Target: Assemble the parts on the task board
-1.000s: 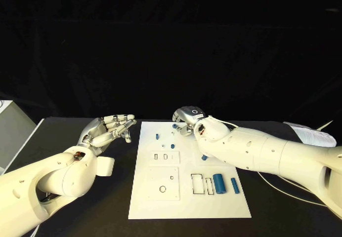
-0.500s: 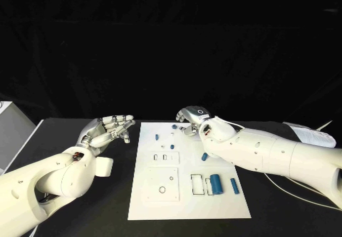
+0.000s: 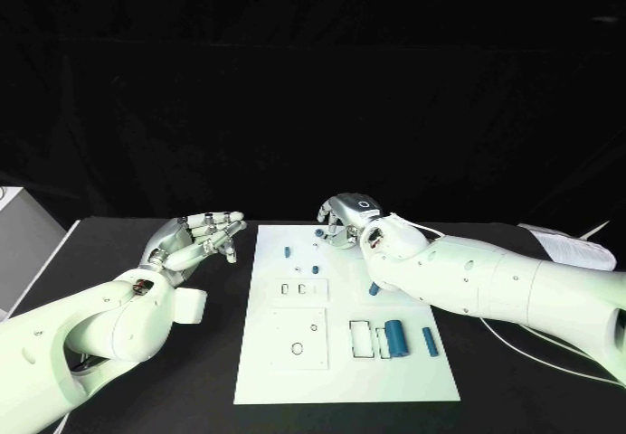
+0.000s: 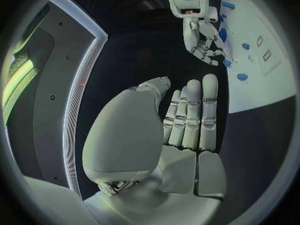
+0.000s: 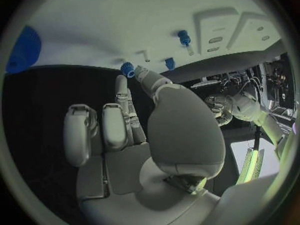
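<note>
Left robot hand raised beside flat white rectangular task board, fingers straight, holding nothing; right robot hand over board's far edge, fingers curled, grasp indeterminable; small blue cylindrical parts on board.

dim, dark surround with a brightly lit white board; wrist views bend at the edges.

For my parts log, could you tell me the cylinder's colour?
Blue; the cylinder shows best in the head view.

A lab: black-draped table with a white task board
</note>
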